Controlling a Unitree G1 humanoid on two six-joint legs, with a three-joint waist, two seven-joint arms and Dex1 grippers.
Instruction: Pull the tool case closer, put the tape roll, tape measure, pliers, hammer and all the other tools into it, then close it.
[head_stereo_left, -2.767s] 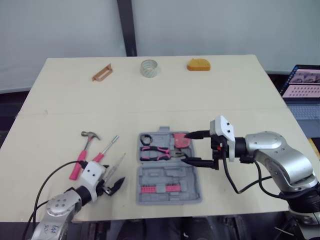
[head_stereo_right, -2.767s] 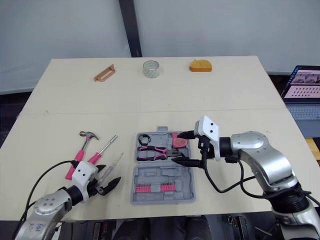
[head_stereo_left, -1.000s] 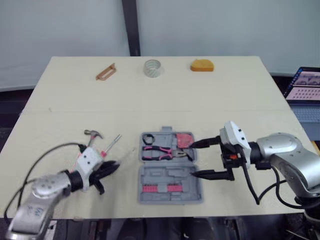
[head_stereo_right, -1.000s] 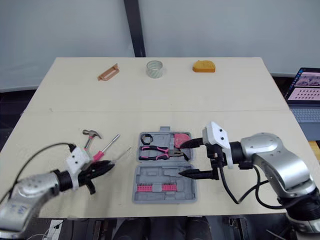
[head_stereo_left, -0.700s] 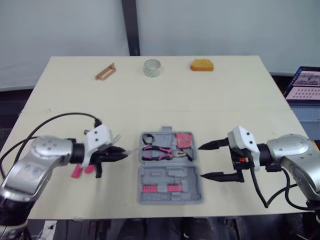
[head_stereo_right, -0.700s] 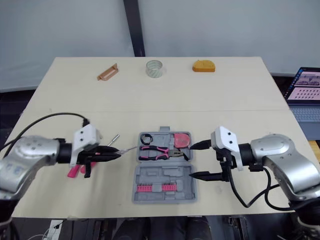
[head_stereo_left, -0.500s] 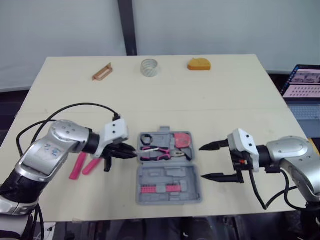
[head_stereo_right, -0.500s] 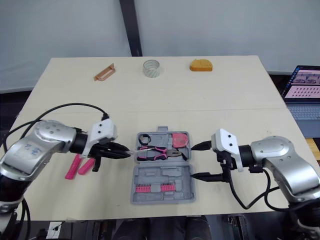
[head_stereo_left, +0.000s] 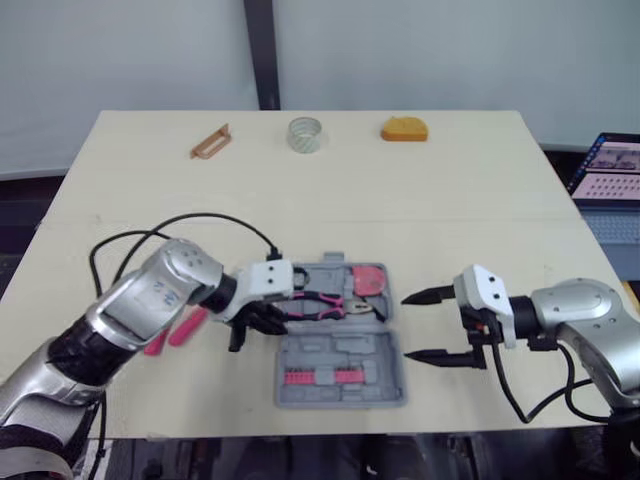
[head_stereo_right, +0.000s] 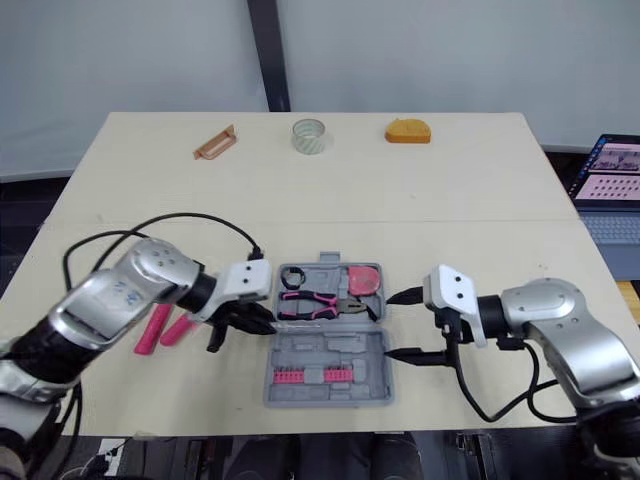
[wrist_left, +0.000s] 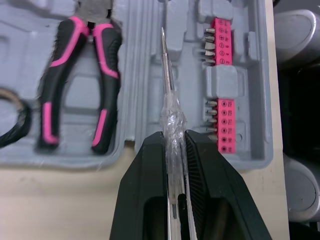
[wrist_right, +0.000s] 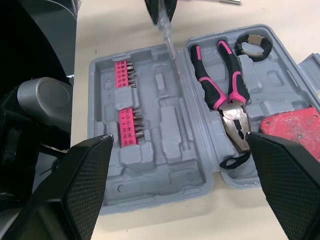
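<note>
Grey plastic tool case (head_stereo_left: 340, 350) lies open and flat at the near middle of the pale wooden table (head_stereo_left: 450, 210). The far half holds the pink-and-black pliers (head_stereo_left: 318, 303), a small black ring (head_stereo_left: 296, 276) and a red flat piece (head_stereo_left: 371, 279). The near half holds a pink strip of driver bits (head_stereo_left: 325, 376).

Left gripper (wrist_left: 172, 137): at the case's left edge, fingers clamped on the clear handle of a slim metal-shaft screwdriver (wrist_left: 169, 95). The shaft reaches out over the case, above the ridge between the two halves.

Right gripper (head_stereo_left: 407, 326): just off the case's right edge, fingers spread wide, holding nothing, tips pointing at the case.

Two pink tool handles (head_stereo_left: 178, 331) lie on the table left of the case, partly hidden by the left arm.

Far edge, well apart from the case: copper-brown handle-shaped piece (head_stereo_left: 209, 143), clear tape roll (head_stereo_left: 305, 134), orange-yellow bread-slice-shaped piece (head_stereo_left: 403, 129).
</note>
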